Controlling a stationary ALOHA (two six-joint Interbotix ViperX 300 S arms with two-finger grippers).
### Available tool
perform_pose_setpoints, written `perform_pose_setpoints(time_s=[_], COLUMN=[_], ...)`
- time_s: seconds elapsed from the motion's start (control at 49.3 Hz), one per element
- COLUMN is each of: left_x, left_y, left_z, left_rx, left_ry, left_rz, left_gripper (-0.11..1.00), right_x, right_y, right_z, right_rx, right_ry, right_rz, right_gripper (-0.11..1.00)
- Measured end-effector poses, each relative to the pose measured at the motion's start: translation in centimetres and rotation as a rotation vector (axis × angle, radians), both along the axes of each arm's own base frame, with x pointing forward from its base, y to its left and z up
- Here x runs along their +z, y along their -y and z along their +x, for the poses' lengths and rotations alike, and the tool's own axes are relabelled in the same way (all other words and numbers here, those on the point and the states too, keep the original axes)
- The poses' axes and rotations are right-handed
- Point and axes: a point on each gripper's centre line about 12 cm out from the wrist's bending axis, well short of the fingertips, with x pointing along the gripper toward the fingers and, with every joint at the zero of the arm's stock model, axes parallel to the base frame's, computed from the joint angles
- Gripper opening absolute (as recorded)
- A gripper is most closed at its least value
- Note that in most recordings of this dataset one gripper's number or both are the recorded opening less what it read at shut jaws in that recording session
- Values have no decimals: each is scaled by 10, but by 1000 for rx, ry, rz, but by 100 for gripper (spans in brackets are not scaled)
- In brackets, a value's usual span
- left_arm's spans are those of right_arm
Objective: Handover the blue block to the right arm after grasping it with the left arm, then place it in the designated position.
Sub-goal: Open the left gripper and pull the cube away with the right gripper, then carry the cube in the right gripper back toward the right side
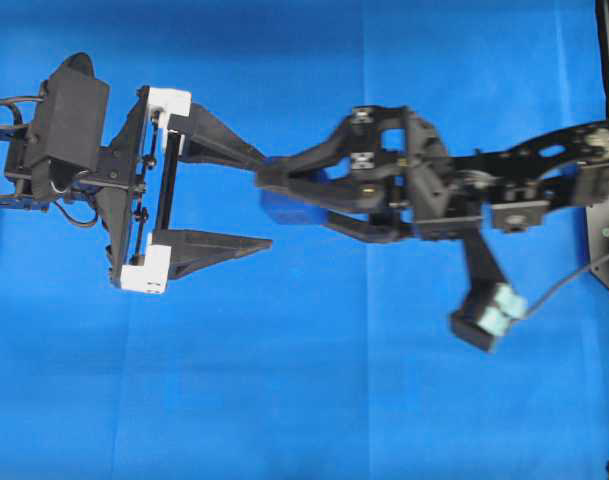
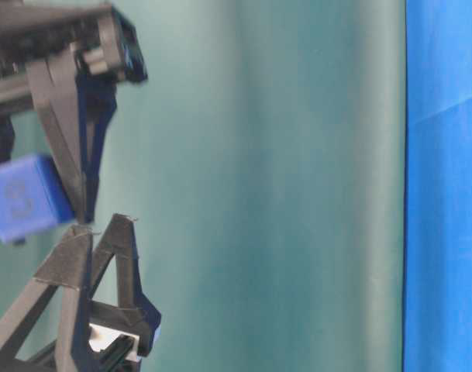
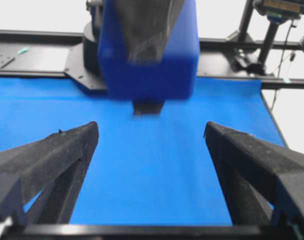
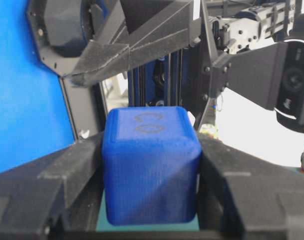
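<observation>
Above bright blue cloth surface (image 1: 284, 400), my all-black right hand (image 1: 284, 200) pinches the small dark-blue rounded cube (image 4: 151, 170), while my white-bracketed left hand (image 1: 269, 200) stands spread wide, clear of it.

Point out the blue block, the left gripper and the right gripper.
blue block (image 4: 151, 165), right wrist view, front face.
left gripper (image 1: 267, 200), overhead view, gap between fingertips.
right gripper (image 4: 151, 210), right wrist view, between the fingers.

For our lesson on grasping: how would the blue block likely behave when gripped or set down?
The blue block looks rigid: its faces stay flat between the right end effector fingers. Its flat faces suggest it won't roll. Its textured surface probably resists slipping.
</observation>
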Motion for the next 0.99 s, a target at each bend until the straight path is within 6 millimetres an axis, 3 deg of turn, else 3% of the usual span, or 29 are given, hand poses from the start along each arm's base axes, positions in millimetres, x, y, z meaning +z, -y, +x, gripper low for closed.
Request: perform_pose_setpoints(time_s=[0.264,0.466,0.831,0.994], left_x=[0,0,0,0], left_y=[1,1,1,1], left_z=[-1,-1,-1,-1], left_rx=[-2,-2,-2,-1], left_ry=[0,0,0,0], left_rz=[0,2,0,-2], left_gripper=[92,92,92,92], right_x=[10,14,13,12], right_y=[-3,-6,-5,-5], right_z=[-47,-70,-78,-78], right_rx=[4,21,16,-3], right_ry=[37,66,67,50], right_rz=[45,52,63,201], right_gripper=[41,41,41,41])
